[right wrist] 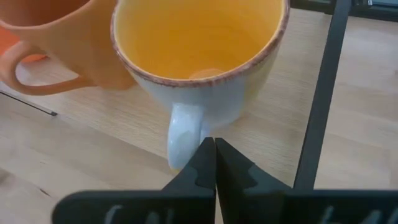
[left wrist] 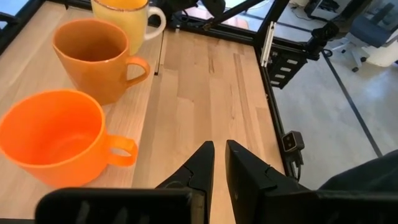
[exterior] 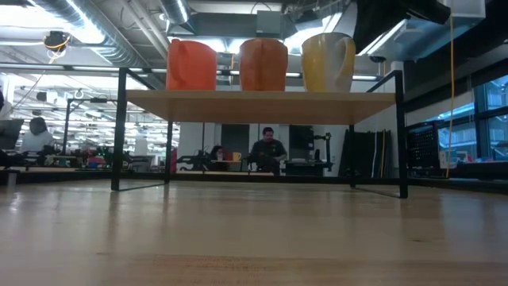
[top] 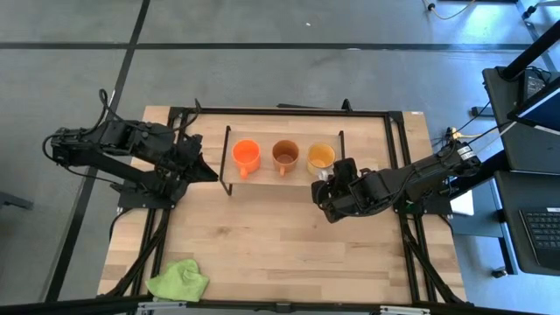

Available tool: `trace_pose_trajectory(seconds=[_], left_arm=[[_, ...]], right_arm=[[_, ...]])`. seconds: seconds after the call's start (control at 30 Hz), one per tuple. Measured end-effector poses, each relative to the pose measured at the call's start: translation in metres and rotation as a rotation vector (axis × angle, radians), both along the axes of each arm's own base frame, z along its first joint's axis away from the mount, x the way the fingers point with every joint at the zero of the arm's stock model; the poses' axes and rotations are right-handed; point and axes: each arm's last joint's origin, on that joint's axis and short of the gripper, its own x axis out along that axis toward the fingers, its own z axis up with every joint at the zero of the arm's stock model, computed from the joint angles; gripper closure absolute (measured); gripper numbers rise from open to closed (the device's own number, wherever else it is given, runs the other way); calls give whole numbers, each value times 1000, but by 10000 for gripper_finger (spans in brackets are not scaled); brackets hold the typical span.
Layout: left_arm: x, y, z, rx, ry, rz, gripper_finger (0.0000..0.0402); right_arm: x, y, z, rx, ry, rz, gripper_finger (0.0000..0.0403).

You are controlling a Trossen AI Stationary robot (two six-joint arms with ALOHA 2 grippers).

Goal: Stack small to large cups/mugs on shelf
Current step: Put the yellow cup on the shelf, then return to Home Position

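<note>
Three mugs stand upright in a row on the low wooden shelf (top: 262, 179), each on its base. They are the bright orange mug (top: 246, 157), the brown mug (top: 285, 155) and the yellow mug (top: 321, 157) with a white handle (right wrist: 182, 135). My right gripper (top: 323, 179) is shut, just on the near side of the yellow mug, with its tips at the white handle (right wrist: 214, 148). My left gripper (top: 208, 171) is shut and empty beside the shelf's left end; in its wrist view (left wrist: 219, 155) it points past the orange mug (left wrist: 53, 134). My right gripper's shut fingertips (right wrist: 205, 155) stand right against the lower end of the yellow mug's white handle (right wrist: 180, 152), coming slanted down from the table's near right. I cannot tell whether they touch it. The mug stands upright on the shelf.
A lime-green cloth (top: 178, 280) lies at the table's near left corner. The shelf's black wire legs (exterior: 119, 131) and the table's black frame (top: 398, 140) lie close to both arms. Bare wood (top: 280, 236) lies near the shelf. A person (exterior: 267, 148) sits far behind the table.
</note>
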Motion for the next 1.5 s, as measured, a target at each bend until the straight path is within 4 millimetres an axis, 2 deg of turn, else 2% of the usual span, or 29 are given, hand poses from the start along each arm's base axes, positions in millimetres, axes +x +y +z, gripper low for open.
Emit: trace_pose_trajectory(seconds=[1.2, 1.5], left_arm=[[0, 0, 0, 2, 0, -1, 367], [0, 0, 0, -16, 3, 10, 367]], right_arm=[[8, 0, 2, 5, -43, 41, 402], [-2, -6, -1, -21, 75, 25, 396]])
